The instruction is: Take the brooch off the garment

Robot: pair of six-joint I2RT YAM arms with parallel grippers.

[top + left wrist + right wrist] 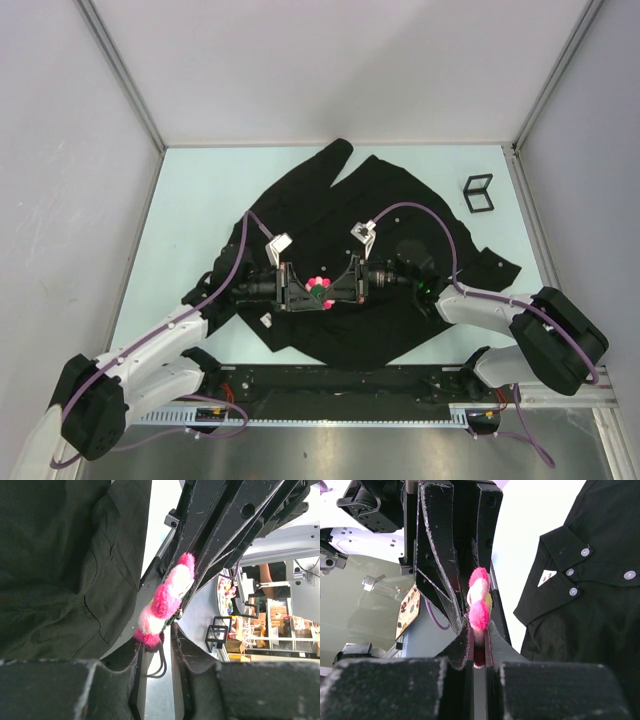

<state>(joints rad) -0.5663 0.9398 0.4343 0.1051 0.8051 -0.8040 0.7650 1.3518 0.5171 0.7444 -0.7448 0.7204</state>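
The pink flower brooch hangs between my two grippers above the black shirt. My left gripper comes from the left and my right gripper from the right, tip to tip. In the right wrist view my right gripper is shut on a lower petal of the brooch. In the left wrist view my left gripper has its jaws a narrow gap apart, closed around the brooch's lower end and a wire loop. The shirt lies apart from the brooch, also in the right wrist view.
A small black wire-frame cube stands on the pale table at the back right, beyond the shirt. Grey walls enclose the table on three sides. The shirt's white buttons and small white tag show in the right wrist view.
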